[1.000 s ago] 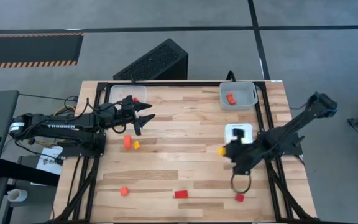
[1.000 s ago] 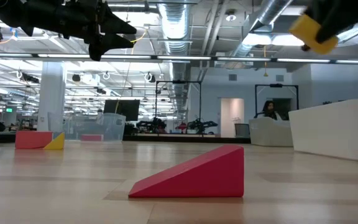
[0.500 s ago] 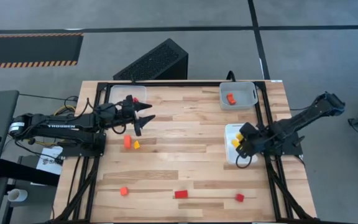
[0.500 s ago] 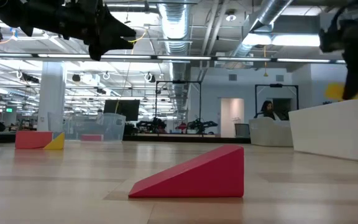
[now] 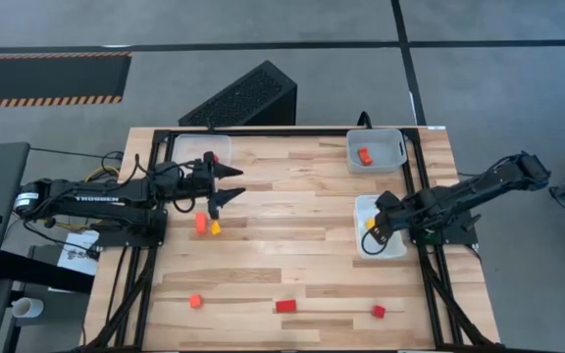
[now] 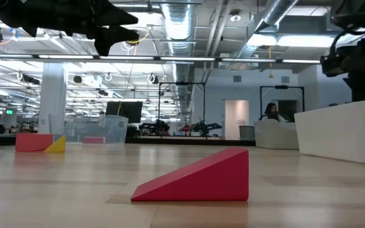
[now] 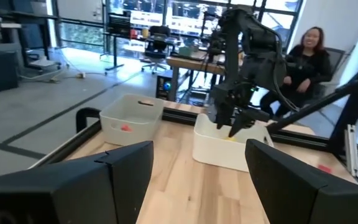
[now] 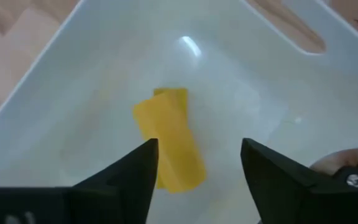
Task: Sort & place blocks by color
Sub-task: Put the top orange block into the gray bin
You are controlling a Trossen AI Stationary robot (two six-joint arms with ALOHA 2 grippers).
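Right gripper (image 8: 197, 177) above yellow block (image 8: 169, 146) in white tray (image 8: 73, 81)

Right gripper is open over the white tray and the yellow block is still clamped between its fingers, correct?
Not quite. The right gripper is open over the white tray, but the yellow block lies loose on the tray floor, not between the fingers. The right wrist view shows it.

Table centre (image 5: 292, 230) bare wood, open passage between the arms. Right gripper (image 5: 374, 231) fills the white tray (image 5: 359, 206), fingers spread over a yellow block (image 8: 169, 149). Left gripper (image 5: 226, 183) hangs clear of the orange block (image 5: 201, 224), leaving approach from overhead open.
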